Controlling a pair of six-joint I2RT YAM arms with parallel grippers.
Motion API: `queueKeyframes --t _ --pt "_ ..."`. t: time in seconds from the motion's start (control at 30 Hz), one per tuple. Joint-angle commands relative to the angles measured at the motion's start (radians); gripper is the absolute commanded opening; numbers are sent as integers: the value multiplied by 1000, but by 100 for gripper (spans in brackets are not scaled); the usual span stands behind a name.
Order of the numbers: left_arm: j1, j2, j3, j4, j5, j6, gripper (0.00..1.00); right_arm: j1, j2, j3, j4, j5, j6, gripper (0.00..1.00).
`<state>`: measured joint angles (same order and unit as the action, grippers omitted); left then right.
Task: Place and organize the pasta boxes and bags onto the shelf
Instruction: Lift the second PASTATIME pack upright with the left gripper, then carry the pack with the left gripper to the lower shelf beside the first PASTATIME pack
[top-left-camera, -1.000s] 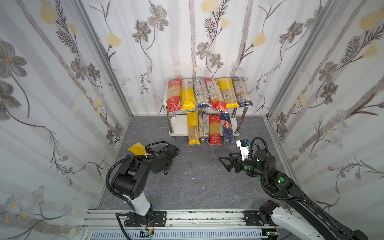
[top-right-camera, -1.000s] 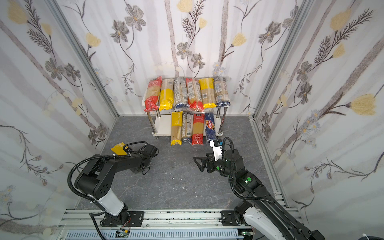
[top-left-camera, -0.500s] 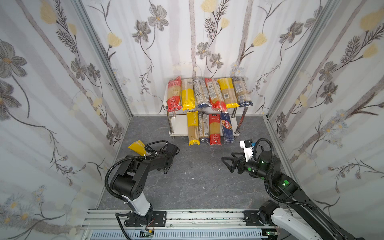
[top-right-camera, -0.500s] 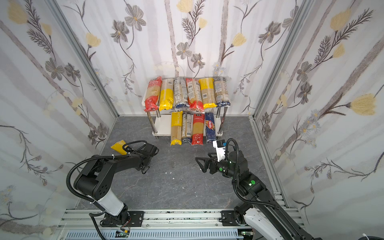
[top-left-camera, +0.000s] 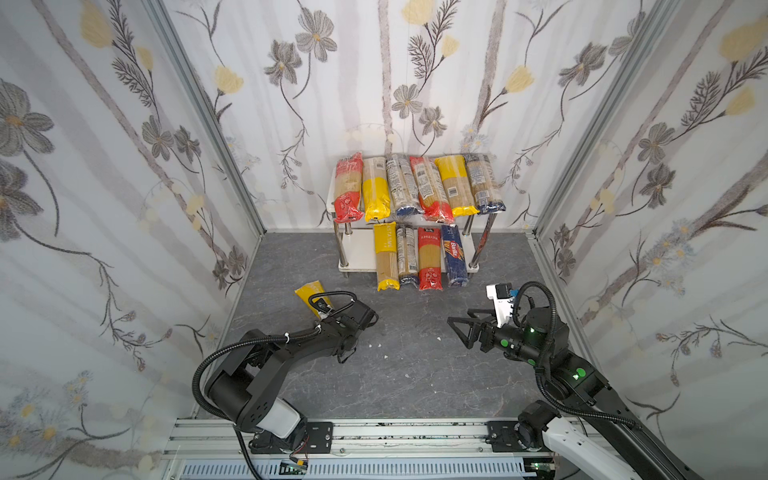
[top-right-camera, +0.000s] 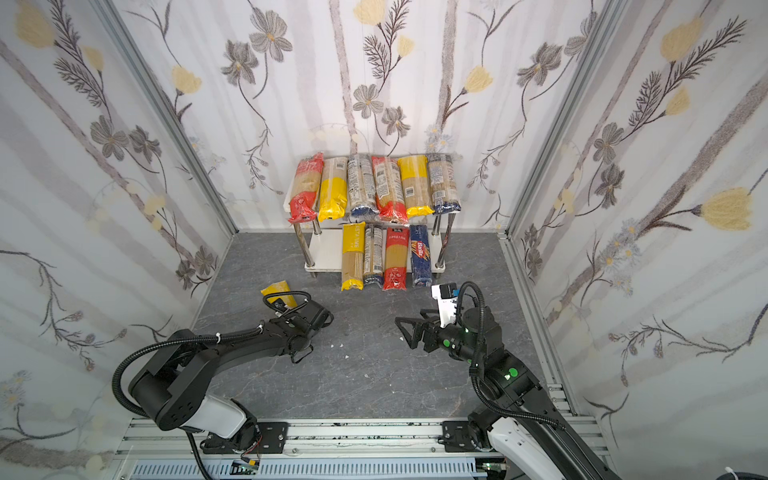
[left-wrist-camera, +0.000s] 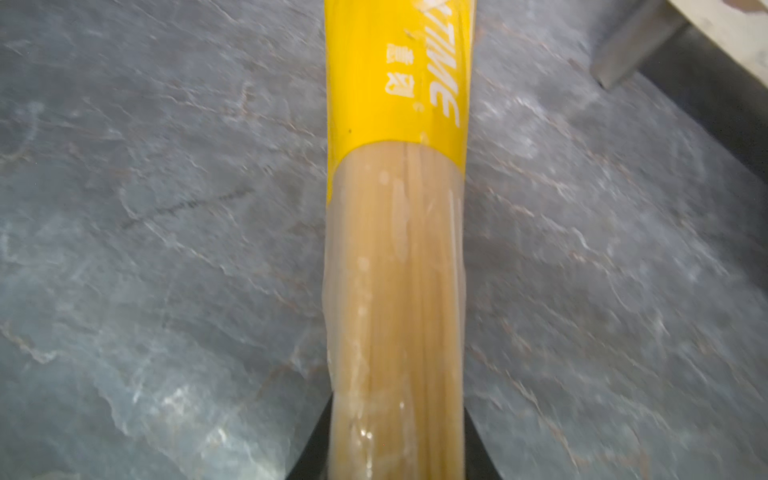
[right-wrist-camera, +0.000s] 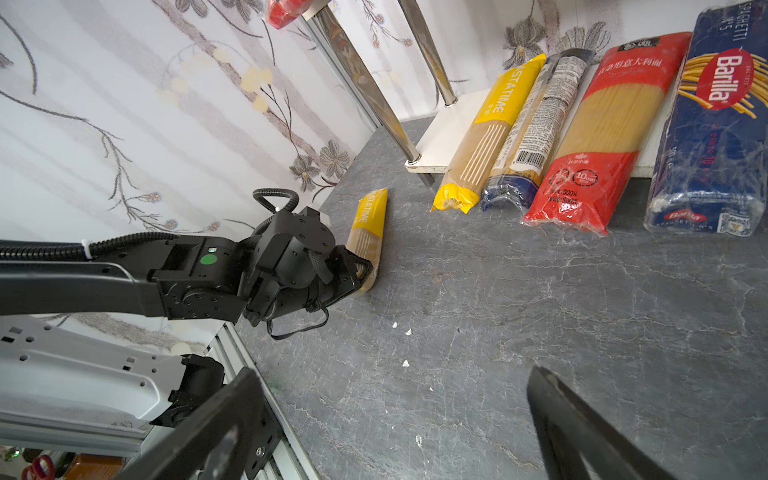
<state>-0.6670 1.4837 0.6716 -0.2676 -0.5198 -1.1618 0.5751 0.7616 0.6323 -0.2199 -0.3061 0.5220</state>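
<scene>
A: Left jaws pinch yellow bag (right-wrist-camera: 370, 224) at its clear end; right jaws spread, empty.
B: Bag where?
A: Yellow end held above desk (top-left-camera: 415, 374), 8 o'clock from shelf (top-left-camera: 358, 249). End grip probably frees length for sliding in.

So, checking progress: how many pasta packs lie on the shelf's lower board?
4, side by side: a yellow-ended bag, a blue-ended bag, a red-ended bag and the Barilla box. Others may be hidden behind.
</scene>
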Motion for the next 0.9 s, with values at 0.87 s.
queueKeyframes --t 0.87 --pt "-346 -633 -98 -180 -54 286 0 220 55 53 -41 303 105 100"
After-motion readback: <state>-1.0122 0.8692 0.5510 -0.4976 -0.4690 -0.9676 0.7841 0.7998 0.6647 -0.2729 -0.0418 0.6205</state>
